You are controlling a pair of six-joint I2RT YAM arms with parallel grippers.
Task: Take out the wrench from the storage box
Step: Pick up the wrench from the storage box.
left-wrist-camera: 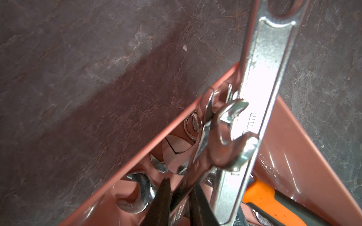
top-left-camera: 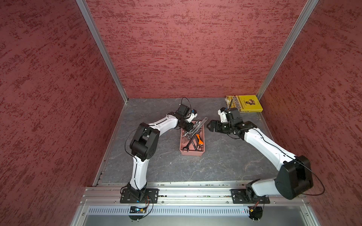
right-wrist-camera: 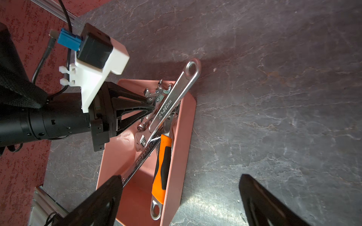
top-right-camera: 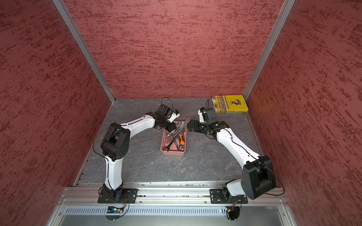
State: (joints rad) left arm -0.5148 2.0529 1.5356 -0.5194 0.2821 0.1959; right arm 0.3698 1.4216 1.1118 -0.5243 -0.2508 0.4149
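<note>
Left wrist view: we saw the left gripper (left-wrist-camera: 181, 186) with its jaws drawn nearly together on the shaft of an open-ended wrench (left-wrist-camera: 215, 154) inside the salmon-pink storage box (left-wrist-camera: 293, 148). That wrench ran roughly along the box's length, its forked head toward the far end and lying across the handle of a big adjustable wrench (left-wrist-camera: 260, 97). Only the wrist views showed the pinch itself; in both top views the gripper's body hid it.

In both top views we made out the adjustable wrench's long axis cutting diagonally across the box. Its hang-hole end poked past the far right corner over the grey table (top-left-camera: 225, 156), and its head lay down among the other tools. The right gripper (top-left-camera: 209, 126) hung just beside the box's far right side, jaws spread wide and holding nothing. A yellow book (top-left-camera: 244, 103) lay in the table's far right corner, well apart; its cover writing was too small for us to read.

The right wrist view alone gave us the lettering on a long chrome spanner (right-wrist-camera: 146, 153), stamped with a word beginning "GREEN", the rest unclear. It lay beside an orange-and-black handle (right-wrist-camera: 161, 168). The adjustable wrench's handle carried a size mark ending in "mm", legible in both wrist views.
</note>
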